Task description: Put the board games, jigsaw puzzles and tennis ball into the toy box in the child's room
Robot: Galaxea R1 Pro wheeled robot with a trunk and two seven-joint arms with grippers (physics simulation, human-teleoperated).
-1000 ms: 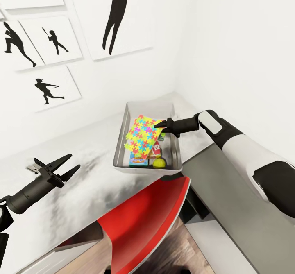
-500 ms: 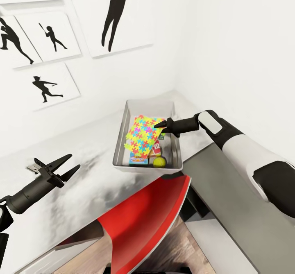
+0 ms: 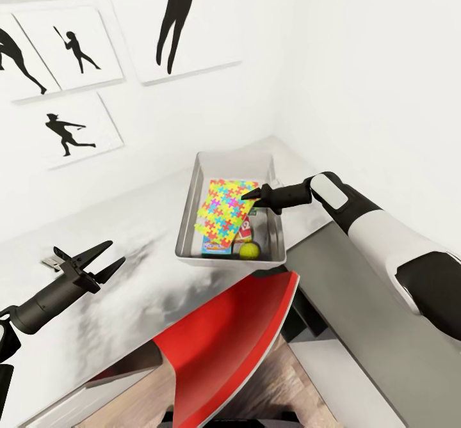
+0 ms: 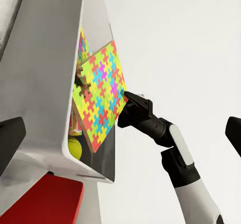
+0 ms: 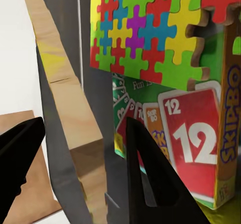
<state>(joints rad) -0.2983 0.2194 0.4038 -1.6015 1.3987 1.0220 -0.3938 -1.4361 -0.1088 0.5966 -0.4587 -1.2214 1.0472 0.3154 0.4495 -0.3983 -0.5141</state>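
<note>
I see the grey toy box (image 3: 192, 214) on the light desk (image 3: 128, 268), in the corner of the room. Inside it a jigsaw puzzle (image 3: 224, 214) of yellow, red, blue and green pieces lies tilted over a game box (image 5: 201, 143) with a red "12" card, beside the small yellow-green ball (image 3: 250, 250). My right pincer (image 3: 246, 195) sits at the puzzle's edge with its jaws apart. My left pincer (image 3: 105, 258) hovers over the desk, also spread apart.

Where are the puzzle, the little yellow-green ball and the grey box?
jigsaw puzzle (image 3: 224, 215): head view, middle of its colourful face.
tennis ball (image 3: 249, 250): head view, centre of the ball.
toy box (image 3: 187, 222): head view, its left side wall.
</note>
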